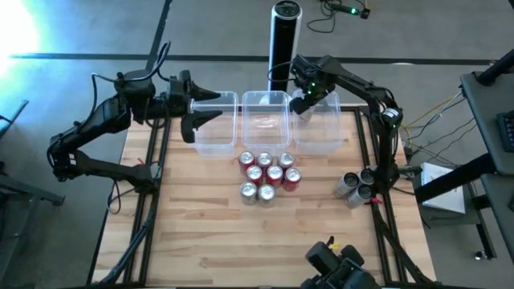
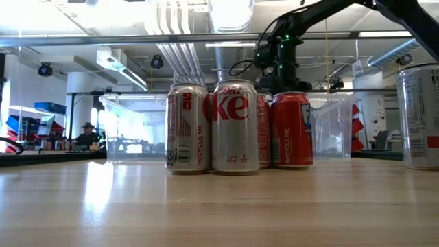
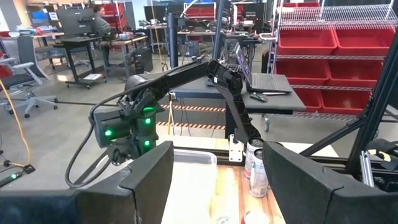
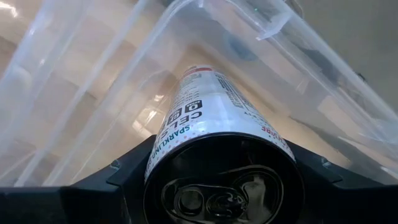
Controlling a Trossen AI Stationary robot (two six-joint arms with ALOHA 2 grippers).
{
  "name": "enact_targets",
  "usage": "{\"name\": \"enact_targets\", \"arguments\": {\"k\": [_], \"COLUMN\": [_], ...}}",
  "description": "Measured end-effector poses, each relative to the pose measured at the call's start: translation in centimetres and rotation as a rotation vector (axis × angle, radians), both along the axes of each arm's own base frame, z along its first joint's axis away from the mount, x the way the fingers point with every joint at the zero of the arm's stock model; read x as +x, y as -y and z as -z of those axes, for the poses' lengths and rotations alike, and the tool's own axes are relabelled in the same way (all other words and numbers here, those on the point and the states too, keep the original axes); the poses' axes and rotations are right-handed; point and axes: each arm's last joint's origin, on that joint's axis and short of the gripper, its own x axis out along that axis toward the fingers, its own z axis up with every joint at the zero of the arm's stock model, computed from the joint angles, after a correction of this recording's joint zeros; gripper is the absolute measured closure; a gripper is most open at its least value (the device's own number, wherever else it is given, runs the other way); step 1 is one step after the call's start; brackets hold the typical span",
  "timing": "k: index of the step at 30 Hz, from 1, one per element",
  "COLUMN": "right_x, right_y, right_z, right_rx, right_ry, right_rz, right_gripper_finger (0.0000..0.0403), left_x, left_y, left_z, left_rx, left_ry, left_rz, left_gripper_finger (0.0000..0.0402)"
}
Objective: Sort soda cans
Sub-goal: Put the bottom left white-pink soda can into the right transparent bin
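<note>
three clear tubs (image 1: 265,120) stand in a row at the far edge of the table (image 1: 201,233), and their see-through walls make the contents hard to read from above; nothing can be made out in the left or middle one. the right gripper (image 1: 306,103) hangs over the far-left corner of the right tub (image 1: 321,128), and the can it carries is hidden from above by the arm. only the right wrist view shows it: a white-and-silver can (image 4: 214,118) pinched between the two dark fingers (image 4: 323,174), its pull-tab end toward the camera, its far end pointing down into the tub. its label is cut off, so the brand cannot be read.

the left gripper (image 1: 205,112) hovers over the left tub's near-left rim, fingers spread, nothing between them.

a cluster of red and silver cans (image 1: 267,177) stands upright in the middle of the table, just in front of the tubs; in the low view the front ones hide those behind. a few dark grey cans (image 1: 355,186) sit near the right edge, partly covered by the right arm's base. a tall black cylinder (image 1: 283,40) rises behind the middle tub.
</note>
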Motion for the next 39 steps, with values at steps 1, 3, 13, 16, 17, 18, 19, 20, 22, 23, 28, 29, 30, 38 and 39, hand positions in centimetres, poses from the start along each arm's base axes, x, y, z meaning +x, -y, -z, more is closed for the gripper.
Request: {"name": "enact_targets", "arguments": {"k": [1, 3, 13, 16, 17, 18, 19, 20, 22, 23, 28, 29, 30, 38, 39], "right_x": [0.0, 0.0, -0.1, 0.0, 0.0, 0.0, 0.0, 0.0, 0.0, 0.0, 0.1, 0.1, 0.1, 0.2, 0.1], "right_y": [0.0, 0.1, 0.1, 0.1, 0.2, 0.2, 0.2, 0.2, 0.2, 0.2, 0.2, 0.3, 0.3, 0.4, 0.3], "right_z": [0.0, 0.0, 1.9, 2.1, 2.1, 2.1, 2.1, 2.1, 2.1, 2.1, 2.1, 2.1, 2.1, 1.7, 1.4], "right_rx": [-0.002, -0.005, 0.007, -0.002, -0.005, -0.005, -0.005, -0.006, -0.007, -0.007, -0.012, -0.014, -0.017, -0.035, -0.04], "right_ry": [0.0, 0.001, -0.018, -0.011, -0.009, -0.009, -0.009, -0.008, -0.007, -0.007, -0.005, -0.003, 0.0, 0.017, 0.021], "right_rz": [0.0, 0.0, 0.001, 0.0, -0.002, -0.005, -0.005, -0.006, -0.007, -0.009, -0.026, -0.026, -0.025, -0.014, -0.015], "right_gripper_finger": [0.0149, 0.015, 0.015, 0.0148, 0.0146, 0.0143, 0.0142, 0.0141, 0.014, 0.014, 0.0131, 0.0127, 0.0122, 0.0069, 0.0063], "left_x": [0.0, 0.0, 0.0, 0.0, 0.0, 0.0, 0.0, 0.0, 0.0, 0.0, 0.0, 0.0, 0.0, 0.0, 0.0], "left_y": [0.0, 0.0, 0.0, 0.0, 0.0, 0.0, 0.0, 0.0, 0.0, 0.0, 0.0, 0.0, 0.0, 0.0, 0.0], "left_z": [0.0, 0.0, 0.0, 0.0, 0.0, 0.0, 0.0, 0.0, 0.0, 0.0, 0.0, 0.0, 0.0, 0.0, 0.0], "left_rx": [0.0, 0.0, 0.0, 0.0, 0.0, -0.001, -0.002, -0.003, -0.003, -0.003, -0.003, -0.003, -0.003, -0.003, -0.003], "left_ry": [0.0, 0.0, 0.001, 0.001, 0.001, 0.002, 0.002, 0.002, 0.002, 0.002, 0.002, 0.003, 0.003, 0.003, 0.003], "left_rz": [0.0, 0.0, 0.0, 0.0, 0.0, 0.0, 0.0, 0.0, 0.0, 0.0, 0.0, 0.0, 0.0, 0.0, 0.0], "left_gripper_finger": [0.017, 0.017, 0.017, 0.017, 0.017, 0.017, 0.017, 0.017, 0.017, 0.017, 0.017, 0.017, 0.017, 0.017, 0.017]}}
